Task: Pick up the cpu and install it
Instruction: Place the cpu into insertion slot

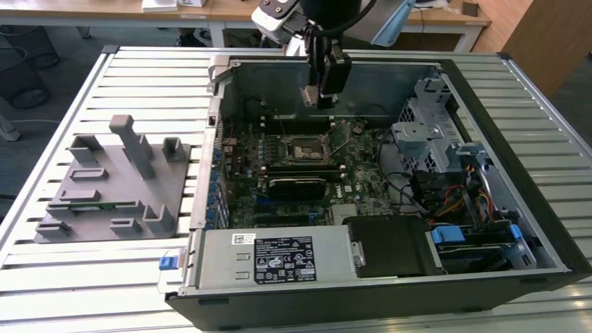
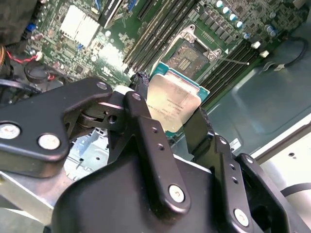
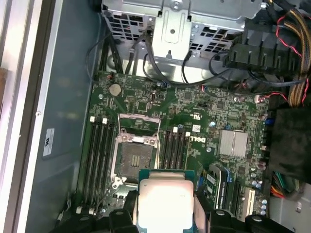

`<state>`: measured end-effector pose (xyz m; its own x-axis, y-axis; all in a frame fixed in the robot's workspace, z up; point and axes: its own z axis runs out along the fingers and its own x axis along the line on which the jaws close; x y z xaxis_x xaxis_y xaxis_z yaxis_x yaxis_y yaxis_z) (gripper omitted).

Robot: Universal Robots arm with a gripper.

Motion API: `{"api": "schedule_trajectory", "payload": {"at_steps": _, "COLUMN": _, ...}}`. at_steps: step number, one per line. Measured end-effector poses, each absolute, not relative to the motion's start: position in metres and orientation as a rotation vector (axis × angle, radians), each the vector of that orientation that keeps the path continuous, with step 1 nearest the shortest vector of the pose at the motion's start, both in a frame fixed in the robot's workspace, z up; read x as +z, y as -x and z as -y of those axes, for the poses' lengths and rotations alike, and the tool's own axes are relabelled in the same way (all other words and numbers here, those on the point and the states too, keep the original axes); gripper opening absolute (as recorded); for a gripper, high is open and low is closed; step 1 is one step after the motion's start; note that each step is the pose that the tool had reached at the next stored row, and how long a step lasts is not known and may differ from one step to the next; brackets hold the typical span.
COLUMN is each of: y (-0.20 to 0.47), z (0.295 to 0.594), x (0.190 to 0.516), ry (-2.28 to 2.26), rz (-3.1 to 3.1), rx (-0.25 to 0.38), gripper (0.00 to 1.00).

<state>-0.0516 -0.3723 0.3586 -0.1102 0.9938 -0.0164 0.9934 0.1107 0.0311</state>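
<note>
My gripper (image 1: 319,97) hangs inside the open computer case, above the motherboard (image 1: 277,173) and near the case's back wall. It is shut on the cpu (image 2: 172,102), a flat square chip with a shiny silver top and a green rim, held by two opposite edges between the black fingers (image 2: 141,111). In the first wrist view the cpu (image 3: 163,199) sits between the fingers, just beside the open, empty socket (image 3: 133,158). In the exterior view the socket (image 1: 301,148) lies below the gripper and a little nearer the camera.
Memory slots (image 3: 97,155) flank the socket. A metal drive cage (image 1: 425,139) and cable bundles (image 1: 444,187) fill the exterior view's right side of the case. The power supply (image 1: 277,257) sits at the front. A grey parts fixture (image 1: 111,184) stands on the slatted table at the left.
</note>
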Motion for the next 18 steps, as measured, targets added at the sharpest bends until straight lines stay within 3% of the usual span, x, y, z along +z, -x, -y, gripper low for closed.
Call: {"api": "schedule_trajectory", "payload": {"at_steps": 18, "y": 0.0517, "z": 0.3647, "x": 0.3496, "ry": -2.121, "rz": -2.282, "rx": 0.029, "gripper": 0.54}}
